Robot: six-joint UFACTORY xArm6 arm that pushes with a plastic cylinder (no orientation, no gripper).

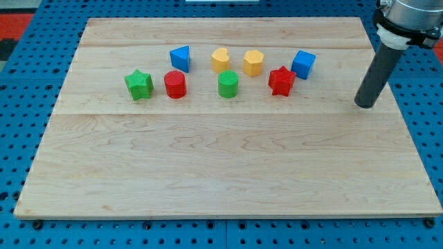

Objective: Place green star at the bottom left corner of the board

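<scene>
My tip (366, 106) is a bare rod with nothing to open or close, touching no block, far to the view's right of the green star (139, 84). The star sits just left of the red cylinder (175, 84), so I judge nothing blocks a push toward the board's (221, 180) bottom-left corner.

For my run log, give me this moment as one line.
task: green star to bottom-left corner | green star: upper left, beside red cylinder, not moved yet | my tip: far right, clear of all blocks | contact: none
</scene>
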